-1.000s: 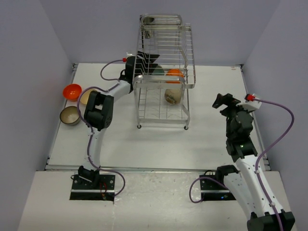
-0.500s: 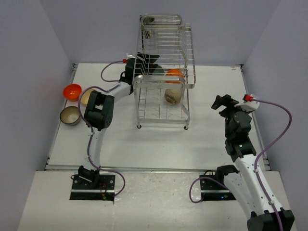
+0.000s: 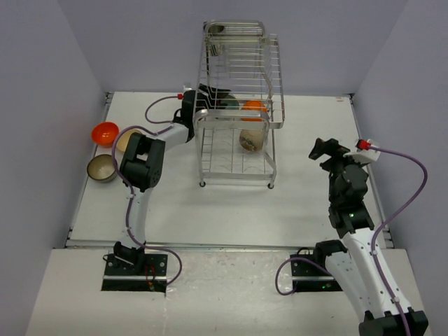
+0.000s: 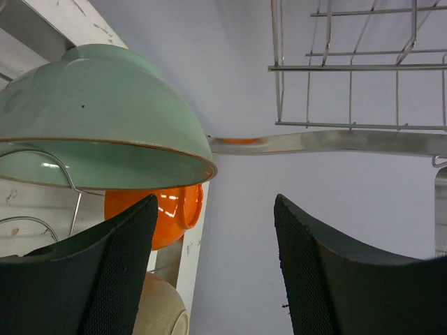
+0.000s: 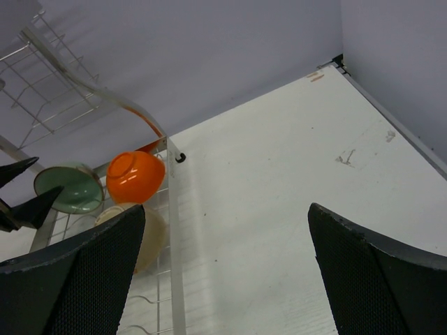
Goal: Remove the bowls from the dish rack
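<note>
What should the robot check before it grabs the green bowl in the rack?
1. Is the left gripper open? Ok, its jaws are wide apart.
2. Is the left gripper empty? Ok.
3. Is the green bowl between the fingers? Not ok. Its rim sits above one finger, off to the side.
4. Is the orange bowl apart from the green bowl? Ok, they only seem to overlap in the wrist view.
5. Is the right gripper out of the way? Ok. It is open, empty and away from the rack.
</note>
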{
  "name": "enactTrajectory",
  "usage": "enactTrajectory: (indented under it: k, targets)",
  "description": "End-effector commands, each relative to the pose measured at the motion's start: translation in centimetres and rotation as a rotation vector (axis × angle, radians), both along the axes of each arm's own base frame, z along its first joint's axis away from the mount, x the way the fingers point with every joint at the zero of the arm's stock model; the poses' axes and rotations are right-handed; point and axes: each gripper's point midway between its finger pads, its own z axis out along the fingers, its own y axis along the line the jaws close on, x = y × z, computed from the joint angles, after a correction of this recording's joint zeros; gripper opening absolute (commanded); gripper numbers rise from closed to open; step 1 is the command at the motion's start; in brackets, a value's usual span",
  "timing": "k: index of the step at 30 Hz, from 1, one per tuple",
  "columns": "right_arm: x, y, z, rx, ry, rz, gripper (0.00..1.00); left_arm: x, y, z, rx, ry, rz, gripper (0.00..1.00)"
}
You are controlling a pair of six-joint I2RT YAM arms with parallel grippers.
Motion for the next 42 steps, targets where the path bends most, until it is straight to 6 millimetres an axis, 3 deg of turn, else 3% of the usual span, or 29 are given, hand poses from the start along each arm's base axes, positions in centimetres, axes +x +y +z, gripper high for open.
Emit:
enactTrajectory:
  k: [1, 19, 22, 28, 31, 37, 40, 42]
  targets:
    - [-0.2, 0.0, 0.2, -0.004, -0.016, 0.005, 0.99, 0.7, 0.1, 2.4, 0.012, -0.065, 0.008, 0.69]
    - [-0.2, -0.2, 0.1, -0.018, -0.031, -0.004, 0.99, 3.9, 0.4, -0.9, 0.039, -0.005, 0.035, 0.69]
    - [-0.1, -0.1, -0.2, -0.017, -0.028, 0.0, 0.99, 4.2, 0.6, -0.9, 0.039, -0.006, 0.043, 0.64]
    - [0.1, 0.1, -0.5, -0.019, -0.023, 0.01, 0.99, 4.3, 0.9, -1.1, 0.034, -0.004, 0.067, 0.5]
    - [0.2, 0.1, -0.5, -0.019, -0.023, 0.013, 0.99, 4.6, 0.8, -1.2, 0.015, -0.012, 0.07, 0.35]
    - [0.2, 0.1, -0.7, -0.028, -0.02, 0.013, 0.99, 4.9, 0.7, -1.4, -0.01, -0.011, 0.073, 0.2]
    - [0.3, 0.2, -0.6, -0.031, -0.021, 0.016, 0.99, 4.9, 0.5, -1.1, -0.022, -0.013, 0.063, 0.0]
    - [0.5, 0.2, -0.4, -0.034, -0.02, 0.017, 0.99, 4.7, 0.4, -0.8, -0.037, -0.025, 0.059, 0.0]
